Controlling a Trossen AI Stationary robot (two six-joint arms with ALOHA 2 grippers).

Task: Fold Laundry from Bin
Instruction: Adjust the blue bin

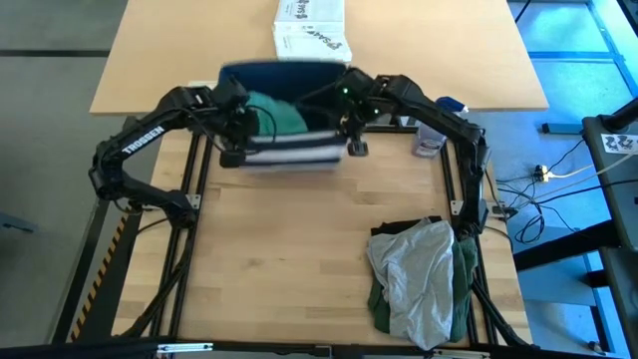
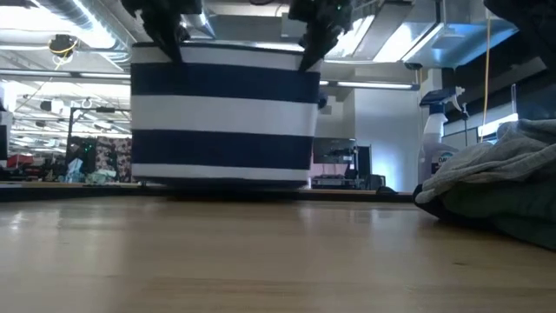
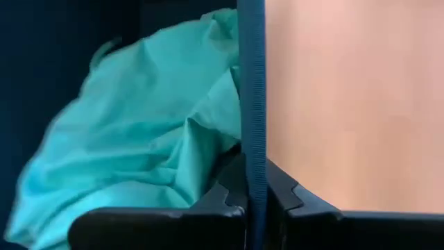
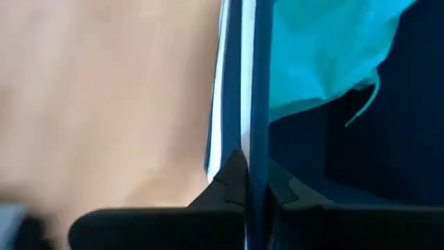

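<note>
Both grippers are clamped on the bin's (image 1: pixel 289 150) near rim: the left gripper (image 1: pixel 231 157) at 1 corner, the right gripper (image 1: pixel 356 147) at the other. A teal garment (image 1: pixel 279 115) lies inside; grey and green laundry (image 1: pixel 424 279) is heaped on the table (image 1: pixel 269 259).

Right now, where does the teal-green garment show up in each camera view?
High view: teal-green garment inside the bin, top centre.
Low view: not visible; the bin's striped wall hides it.
Left wrist view: fills the left half.
Right wrist view: upper right.
Shared landmark: the bin's navy rim, pinched by both grippers.
</note>
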